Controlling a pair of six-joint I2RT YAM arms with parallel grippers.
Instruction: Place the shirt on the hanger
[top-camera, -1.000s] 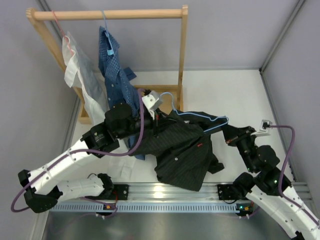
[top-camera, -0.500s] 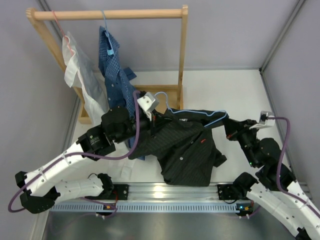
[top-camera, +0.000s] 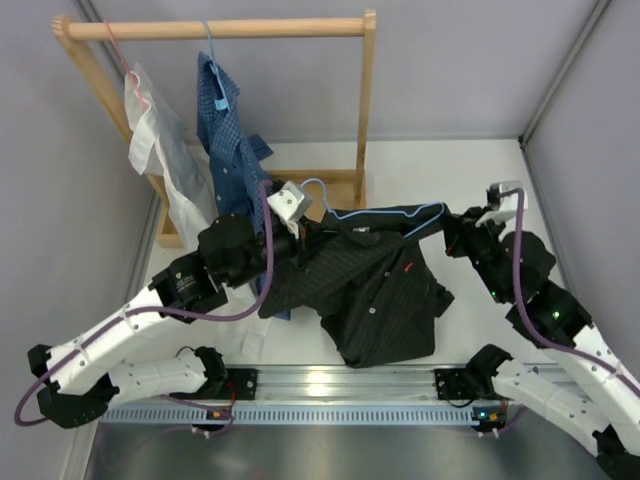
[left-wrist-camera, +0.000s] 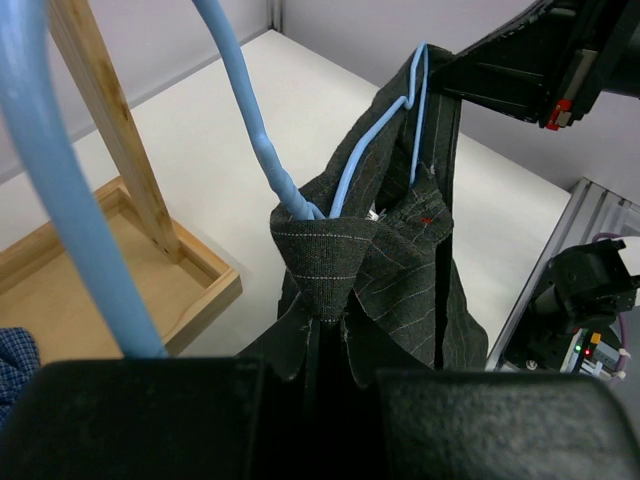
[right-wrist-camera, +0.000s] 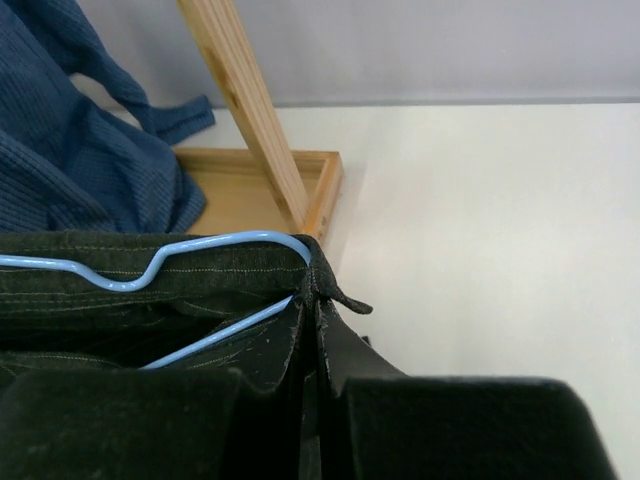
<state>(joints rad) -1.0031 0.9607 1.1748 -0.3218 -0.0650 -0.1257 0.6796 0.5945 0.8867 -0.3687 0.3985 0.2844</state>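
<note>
Black shirt hangs stretched above the middle of the counter, my left end effector clamped on its collar, my right end effector clamped on a shoulder; I fear overstretching could pop the light-blue hanger out.

Grey walls enclose a white tabletop bearing a wooden garment rack.

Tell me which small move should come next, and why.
Probably the right gripper should pull the shirt a little farther over the hanger end: its blue wire shows bare along that shoulder, while the left gripper pinches the collar.
</note>
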